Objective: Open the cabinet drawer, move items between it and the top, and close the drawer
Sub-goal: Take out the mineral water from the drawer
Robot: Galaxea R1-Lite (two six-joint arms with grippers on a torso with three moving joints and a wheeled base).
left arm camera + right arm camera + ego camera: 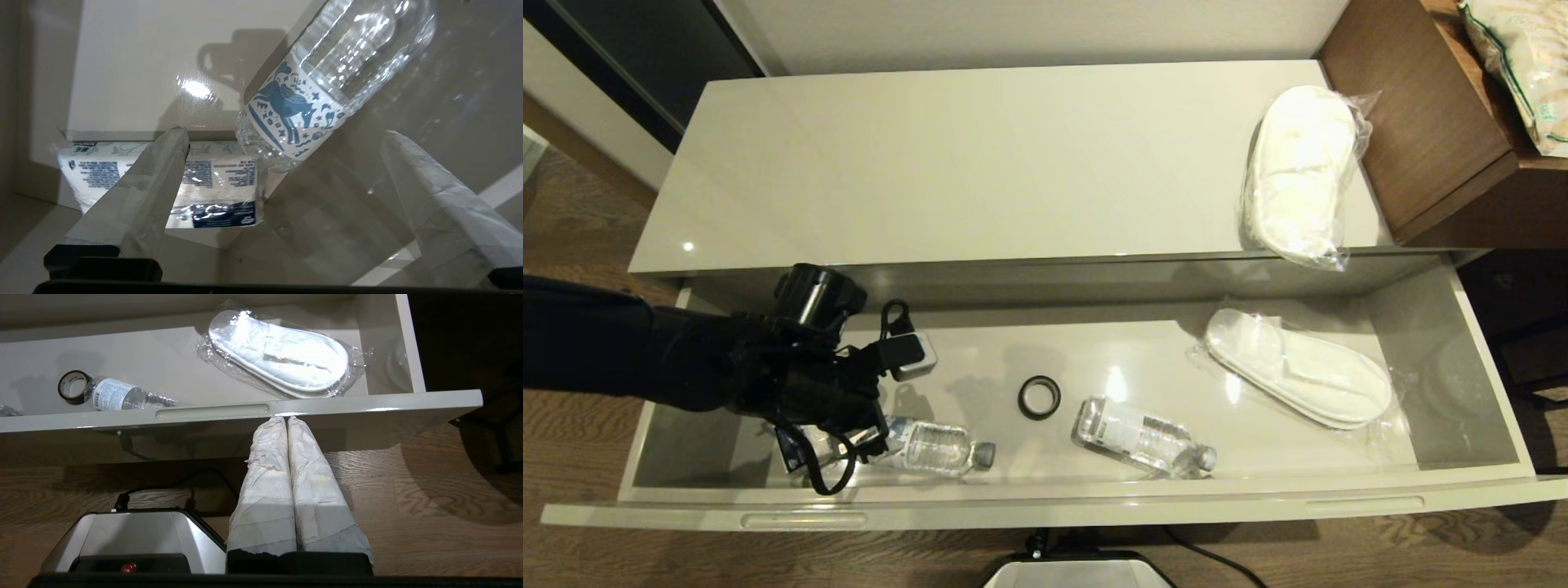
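The cabinet drawer (1454,327) stands pulled out below the top (980,163), where one wrapped slipper pair (1298,175) lies at the right end. In the drawer lie a second slipper pair (1298,380), a black ring (1039,397) and two water bottles (1143,438) (935,447). The left claw (282,175) hangs with fingers spread above the left bottle's base, a tissue pack (212,183) just beside it. The right claw (287,428) rests pressed together below the drawer front.
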